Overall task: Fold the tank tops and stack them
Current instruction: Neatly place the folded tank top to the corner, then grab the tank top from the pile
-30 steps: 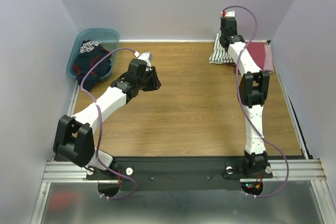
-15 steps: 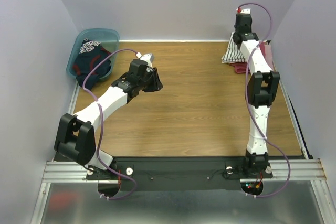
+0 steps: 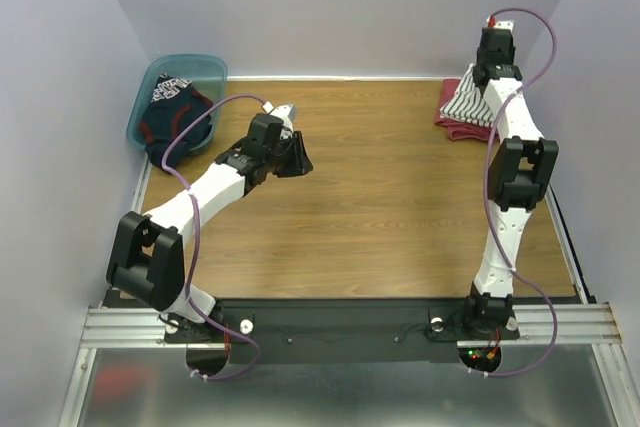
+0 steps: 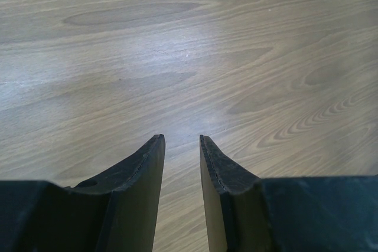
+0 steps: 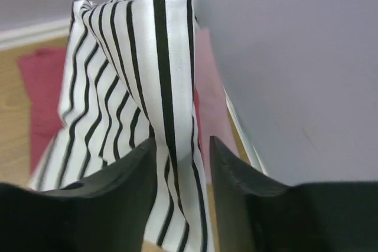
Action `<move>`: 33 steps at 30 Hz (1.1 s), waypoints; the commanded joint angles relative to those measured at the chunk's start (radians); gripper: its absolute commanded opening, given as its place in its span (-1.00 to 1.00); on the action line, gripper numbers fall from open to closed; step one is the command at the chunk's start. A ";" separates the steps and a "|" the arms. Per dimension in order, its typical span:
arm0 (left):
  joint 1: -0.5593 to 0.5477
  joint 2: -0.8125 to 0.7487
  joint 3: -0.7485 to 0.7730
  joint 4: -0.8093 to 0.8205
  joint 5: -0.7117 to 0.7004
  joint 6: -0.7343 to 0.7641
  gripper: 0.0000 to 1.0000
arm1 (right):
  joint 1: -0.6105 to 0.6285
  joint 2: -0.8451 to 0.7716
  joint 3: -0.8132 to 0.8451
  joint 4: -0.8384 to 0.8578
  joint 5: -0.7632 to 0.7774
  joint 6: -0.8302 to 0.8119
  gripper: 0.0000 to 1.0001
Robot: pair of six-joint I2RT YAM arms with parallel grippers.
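where the right arm reaches into the far right corner of the table [image 3: 400,207], the right gripper [image 5: 182,143] has the striped tank top [image 5: 118,57] running up between its fingers [image 5: 133,184]. the cloth fills most of the gap, and i cannot tell whether the fingers are pinching it or standing loose around it. this top rises to a peak at the gripper and spreads out below onto a red cloth [image 3: 455,125], close against the right wall [image 5: 295,57]. the navy tank top [image 3: 175,112] lies bunched in the teal bin [image 3: 205,64] at the far left corner, well apart from the striped one. the left gripper [image 4: 182,140] hangs over bare wood left of the table's middle, its fingers spread a little with nothing between them.
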 commanded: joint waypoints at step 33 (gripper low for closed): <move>0.561 0.389 0.625 -0.221 -0.640 -0.308 0.29 | 0.587 -0.641 -1.010 0.198 -0.365 0.559 1.00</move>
